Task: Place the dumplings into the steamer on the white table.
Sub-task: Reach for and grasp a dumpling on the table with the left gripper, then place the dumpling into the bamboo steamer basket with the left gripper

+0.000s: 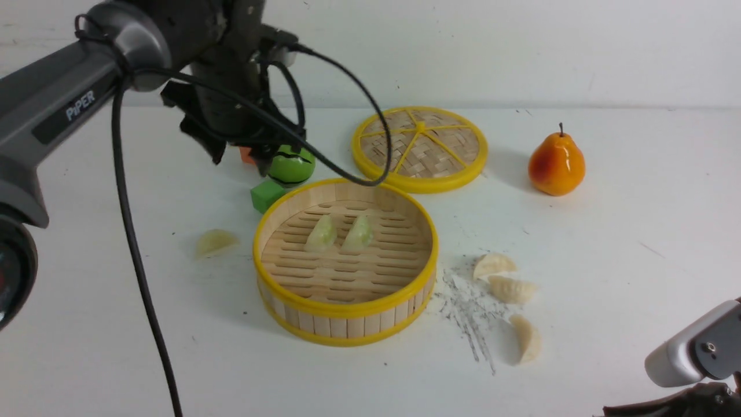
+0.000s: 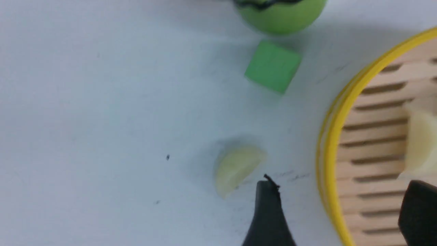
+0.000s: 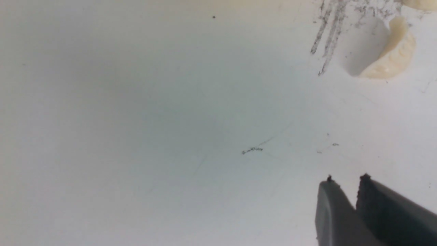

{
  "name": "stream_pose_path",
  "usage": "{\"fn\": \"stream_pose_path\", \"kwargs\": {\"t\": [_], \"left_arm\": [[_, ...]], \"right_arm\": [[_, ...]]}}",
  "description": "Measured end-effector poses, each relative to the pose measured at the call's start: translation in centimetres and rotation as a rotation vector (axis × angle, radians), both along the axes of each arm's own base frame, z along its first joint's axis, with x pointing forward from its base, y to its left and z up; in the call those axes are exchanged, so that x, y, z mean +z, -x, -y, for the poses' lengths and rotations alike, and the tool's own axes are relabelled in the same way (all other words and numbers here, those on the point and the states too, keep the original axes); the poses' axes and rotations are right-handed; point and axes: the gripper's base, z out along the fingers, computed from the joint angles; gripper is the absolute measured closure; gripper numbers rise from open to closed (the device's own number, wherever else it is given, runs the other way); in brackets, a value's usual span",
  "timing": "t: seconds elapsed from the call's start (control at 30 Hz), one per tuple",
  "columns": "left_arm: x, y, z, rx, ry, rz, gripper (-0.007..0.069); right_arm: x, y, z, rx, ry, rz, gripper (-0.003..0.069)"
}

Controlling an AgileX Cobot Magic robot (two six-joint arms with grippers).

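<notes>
Two dumplings (image 1: 322, 233) lie in steamer (image 1: 347, 324); four remain on bench (image 1: 637, 260) (left claw (image 2: 341, 186) agape, right claw (image 3: 346, 179) part open, both empty).

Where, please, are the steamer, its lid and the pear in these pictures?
steamer (image 1: 347, 327): front view, front slat wall.
lid (image 1: 428, 156): front view, woven panel.
pear (image 1: 557, 165): front view, orange body.

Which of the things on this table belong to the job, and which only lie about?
Job: steamer; two green dumplings inside it; one pale dumpling left of it; three cream dumplings right of it; white table.
Lying about: woven lid; pear; green ball; green cube.
</notes>
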Motion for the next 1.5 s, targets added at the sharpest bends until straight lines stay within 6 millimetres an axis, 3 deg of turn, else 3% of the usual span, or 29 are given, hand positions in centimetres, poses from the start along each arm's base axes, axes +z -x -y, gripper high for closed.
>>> {"fn": "stream_pose_path", "kwargs": {"t": [0.2,0.43,0.63,0.87,0.93,1.27,1.4,1.5], "left_arm": [[-5.7,-2.5,-3.7,-0.075,0.036,-0.167,0.0145],[-7.8,-3.5,-7.0,-0.019,0.070,-0.214,0.0145],[-10.1,-3.9,-6.7,-0.017,0.124,-0.266,0.0171],[-12.0,-4.4,-6.9,-0.013,0.098,-0.275,0.0367],[-11.9,-4.6,-6.9,0.017,0.107,-0.261,0.0434],[-11.5,-4.4,-6.9,0.170,0.159,-0.260,0.0429],[-8.1,-3.7,-6.4,0.178,0.232,-0.225,0.0429],[-3.8,-2.7,-5.1,0.125,0.290,-0.140,0.0429]], "right_arm": [[0.0,0.0,0.0,0.000,0.000,0.000,0.0542],[0.0,0.0,0.0,0.000,0.000,0.000,0.0533],[0.0,-0.1,0.0,-0.010,-0.002,0.015,0.0531],[0.0,-0.1,0.1,-0.011,-0.002,0.017,0.0524],[0.0,-0.1,0.1,-0.011,-0.002,0.017,0.0522],[0.0,-0.1,0.0,-0.010,-0.002,0.018,0.0512],[0.1,-0.1,0.0,-0.011,-0.003,0.020,0.0511],[0.1,-0.3,0.1,-0.019,-0.005,0.033,0.0510]]}}
